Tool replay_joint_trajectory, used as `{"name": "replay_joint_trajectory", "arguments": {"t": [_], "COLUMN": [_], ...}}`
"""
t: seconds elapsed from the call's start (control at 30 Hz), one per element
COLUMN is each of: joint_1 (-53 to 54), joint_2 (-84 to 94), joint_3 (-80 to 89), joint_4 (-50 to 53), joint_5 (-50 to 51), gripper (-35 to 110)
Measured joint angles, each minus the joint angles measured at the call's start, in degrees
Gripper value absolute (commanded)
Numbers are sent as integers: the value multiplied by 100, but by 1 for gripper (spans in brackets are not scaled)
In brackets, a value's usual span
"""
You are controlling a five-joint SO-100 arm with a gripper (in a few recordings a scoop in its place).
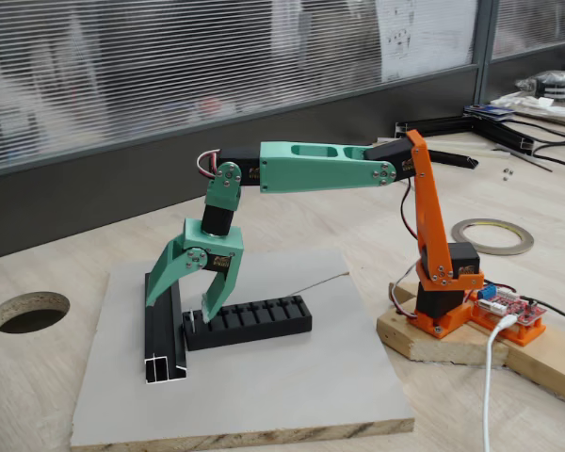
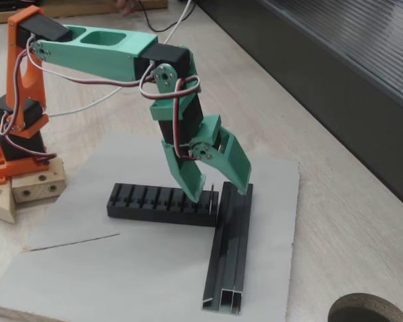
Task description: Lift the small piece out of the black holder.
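The black holder (image 1: 254,320) (image 2: 158,203) lies on the grey board, its row of slots facing up. The small piece (image 2: 213,189) stands as a thin pale pin at the holder's end closest to the black rail. My green gripper (image 1: 182,309) (image 2: 218,194) hangs over that end, open. One finger (image 2: 193,181) is over the holder's last slots and the other finger (image 2: 236,171) is over the rail, so the pin stands in the gap between them, touching neither. In the fixed view from the front, the pin shows between the fingers.
A black channel rail (image 1: 164,334) (image 2: 230,255) lies at right angles against the holder's end. A thin crack runs in from the board's edge. The table has a round hole (image 1: 28,311) (image 2: 371,310), a tape ring (image 1: 492,235) and the orange arm base (image 1: 441,287).
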Motion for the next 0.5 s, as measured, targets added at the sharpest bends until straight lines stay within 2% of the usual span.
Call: {"name": "replay_joint_trajectory", "arguments": {"t": [0.5], "joint_1": [-9], "joint_2": [0], "joint_3": [0], "joint_4": [0], "joint_5": [0], "gripper": [60]}}
